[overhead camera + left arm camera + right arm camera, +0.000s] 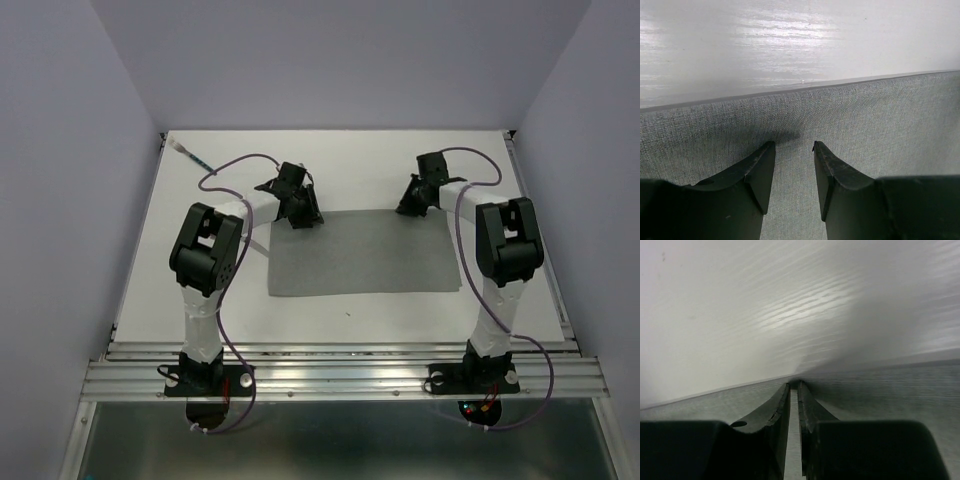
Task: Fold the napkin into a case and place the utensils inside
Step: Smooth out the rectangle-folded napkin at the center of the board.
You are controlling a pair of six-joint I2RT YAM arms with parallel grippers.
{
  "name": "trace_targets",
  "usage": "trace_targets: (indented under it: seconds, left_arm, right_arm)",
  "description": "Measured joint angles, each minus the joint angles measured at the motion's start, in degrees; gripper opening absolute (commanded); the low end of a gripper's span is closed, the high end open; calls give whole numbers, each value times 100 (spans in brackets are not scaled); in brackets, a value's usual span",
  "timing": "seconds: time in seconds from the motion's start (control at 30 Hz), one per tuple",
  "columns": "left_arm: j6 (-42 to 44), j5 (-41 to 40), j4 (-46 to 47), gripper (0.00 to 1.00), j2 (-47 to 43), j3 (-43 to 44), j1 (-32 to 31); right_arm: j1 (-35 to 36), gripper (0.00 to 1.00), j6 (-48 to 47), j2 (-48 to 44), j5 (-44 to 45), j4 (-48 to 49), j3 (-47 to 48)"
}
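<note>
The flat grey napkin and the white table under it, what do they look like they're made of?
The flat grey napkin looks like woven cloth, matte: a fine crosshatch weave shows close up. The white table seems hard laminate or painted board, slightly glossy: faint streaked grain catches the light.

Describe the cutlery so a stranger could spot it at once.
Find the white table and look to its far left corner, beyond the grey napkin. The cutlery lies there at a slant, near the edge. Unlike the broad grey napkin, it is slim, with a teal handle and a pale end.
</note>
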Motion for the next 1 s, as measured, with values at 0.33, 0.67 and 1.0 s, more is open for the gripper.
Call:
trace_targets:
  seconds: [0.33, 0.67, 1.0]
  left_arm:
    - [-2, 4, 94, 48, -44, -87, 4]
    - [98, -15, -192, 48, -44, 37, 144]
    - [195, -28, -365, 48, -31, 142, 717]
  right_arm:
    - [-1132, 17, -297, -433, 120, -13, -573]
    - [-1530, 17, -487, -444, 173, -11, -579]
    - [-1541, 15, -531, -444, 107, -9, -584]
